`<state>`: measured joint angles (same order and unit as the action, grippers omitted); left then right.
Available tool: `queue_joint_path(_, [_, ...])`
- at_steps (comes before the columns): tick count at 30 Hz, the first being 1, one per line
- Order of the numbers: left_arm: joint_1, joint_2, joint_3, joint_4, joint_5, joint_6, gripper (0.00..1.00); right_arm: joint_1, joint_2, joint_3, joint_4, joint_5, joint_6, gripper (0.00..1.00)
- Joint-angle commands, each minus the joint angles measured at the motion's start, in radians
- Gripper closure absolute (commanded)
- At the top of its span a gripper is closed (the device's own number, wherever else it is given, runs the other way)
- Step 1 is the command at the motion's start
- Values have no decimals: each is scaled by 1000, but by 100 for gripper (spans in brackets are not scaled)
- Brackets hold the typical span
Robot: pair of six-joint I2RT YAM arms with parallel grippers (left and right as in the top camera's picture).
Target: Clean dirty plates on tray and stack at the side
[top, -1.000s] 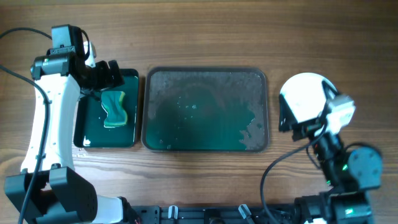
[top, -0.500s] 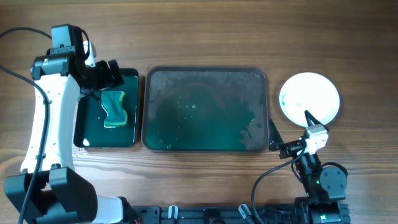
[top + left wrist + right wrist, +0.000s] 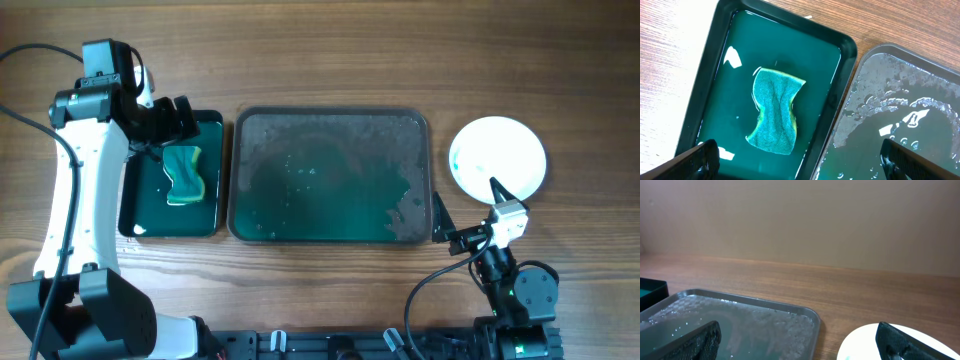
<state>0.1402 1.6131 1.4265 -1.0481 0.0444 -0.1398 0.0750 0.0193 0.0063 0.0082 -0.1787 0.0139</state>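
A wooden table filled the overhead view. At its centre lay the tray, dark grey-green and rectangular with rounded corners and a low rim. Its floor was wet, with teal-tinted water and droplets and foam along the far and right edges, and no plate lay on it.

The white left arm ran along the table's left side. The darker right arm was folded low at the near right corner.

Just left of the tray, apart from it by a narrow gap, sat a smaller black tray filled with teal water. To the right of the big tray, off it and resting on the bare wood, were the plates. From above they showed as one round white disc with a faint teal trace near its left edge; how many were stacked could not be told.

A teal-green sponge with a yellow edge lay flat in the black tray's water.

The left gripper hung above the far end of the black tray, its jaws spread wide and nothing between them. The right gripper sat low between the big tray's near right corner and the plates, also spread wide and empty-handed.
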Motion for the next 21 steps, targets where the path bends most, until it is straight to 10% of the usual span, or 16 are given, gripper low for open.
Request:
queue_joint_path(1, [-5,-28,9,-1,-13,2,0,-5,-2,-1,5,10,14,0])
queue_joint_path(6, [-80,-217,-47,140,-64,21,0,-5,-2,-1,5,10,14,0])
queue_joint_path(21, [-155,-1259,-1189,1085,8,21,0,-5,-2,-1,5,10,14,0])
